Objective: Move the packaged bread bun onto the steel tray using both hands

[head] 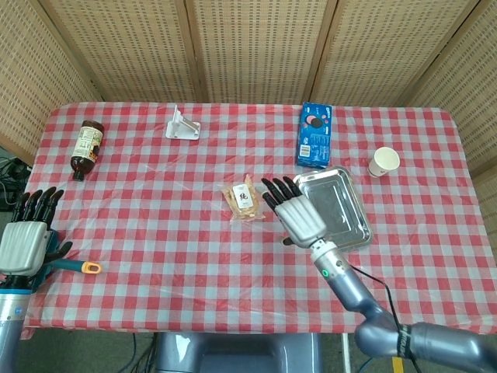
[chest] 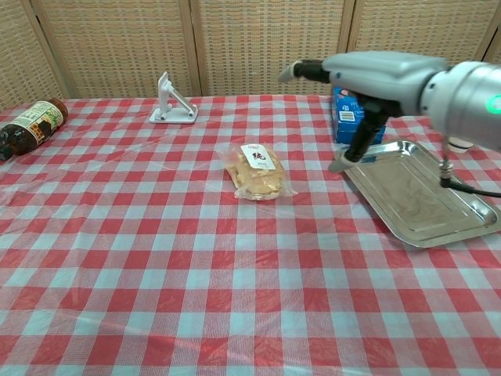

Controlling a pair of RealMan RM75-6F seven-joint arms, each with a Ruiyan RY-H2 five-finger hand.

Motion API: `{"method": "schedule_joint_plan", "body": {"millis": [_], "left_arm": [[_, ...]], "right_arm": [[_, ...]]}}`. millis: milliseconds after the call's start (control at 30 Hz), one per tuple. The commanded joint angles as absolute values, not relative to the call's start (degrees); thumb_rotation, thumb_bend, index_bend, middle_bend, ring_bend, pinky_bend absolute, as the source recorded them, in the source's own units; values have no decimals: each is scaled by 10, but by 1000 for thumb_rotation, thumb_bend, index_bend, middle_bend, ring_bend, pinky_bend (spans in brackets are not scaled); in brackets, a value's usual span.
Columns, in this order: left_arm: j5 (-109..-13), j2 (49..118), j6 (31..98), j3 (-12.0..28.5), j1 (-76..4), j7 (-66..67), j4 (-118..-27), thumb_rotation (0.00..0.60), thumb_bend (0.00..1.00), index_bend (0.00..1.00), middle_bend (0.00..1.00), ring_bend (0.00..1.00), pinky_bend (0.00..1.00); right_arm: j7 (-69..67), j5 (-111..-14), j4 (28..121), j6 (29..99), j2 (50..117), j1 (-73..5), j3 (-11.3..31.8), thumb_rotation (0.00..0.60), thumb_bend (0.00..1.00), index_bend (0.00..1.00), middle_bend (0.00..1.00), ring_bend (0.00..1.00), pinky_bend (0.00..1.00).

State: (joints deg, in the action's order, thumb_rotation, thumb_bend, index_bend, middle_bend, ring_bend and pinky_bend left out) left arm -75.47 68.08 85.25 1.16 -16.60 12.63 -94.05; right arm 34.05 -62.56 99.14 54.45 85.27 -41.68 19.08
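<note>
The packaged bread bun (head: 243, 200) (chest: 256, 171) lies in clear wrap with a white label near the table's middle. To its right the steel tray (head: 346, 207) (chest: 415, 192) lies with nothing in it. My right hand (head: 293, 214) hovers between bun and tray with its fingers spread, holding nothing and covering the tray's left edge in the head view. In the chest view its grey arm (chest: 399, 78) crosses above the tray. My left hand (head: 27, 237) is open at the table's left edge, far from the bun.
A blue cookie box (head: 315, 134) (chest: 357, 112) sits behind the tray and a paper cup (head: 384, 161) (chest: 472, 123) to its right. A sauce bottle (head: 87, 144) lies at far left, with a white bracket (head: 182, 124) at the back. An orange-handled tool (head: 85, 267) lies by my left hand.
</note>
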Motion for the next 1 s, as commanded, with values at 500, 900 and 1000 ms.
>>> {"method": "schedule_joint_plan", "body": {"millis": [500,900,1000], "left_arm": [[-747,680,815,36,-164,94,-924,600,190,0,0,0,0],[-741,685,787,46,-165,82,-914,600,190,0,0,0,0],[-738,685,776,49,-166,76,-911,600,191,0,0,0,0]], "right_arm": [[371,-397,702,401,998,-604,213,600,61,0,0,0,0],[326,-377,588,338,1032,-656,191,600,62,20,0,0,0],[301,-394,563,328,1045,-662,188,600,61,83,0,0,0]]}}
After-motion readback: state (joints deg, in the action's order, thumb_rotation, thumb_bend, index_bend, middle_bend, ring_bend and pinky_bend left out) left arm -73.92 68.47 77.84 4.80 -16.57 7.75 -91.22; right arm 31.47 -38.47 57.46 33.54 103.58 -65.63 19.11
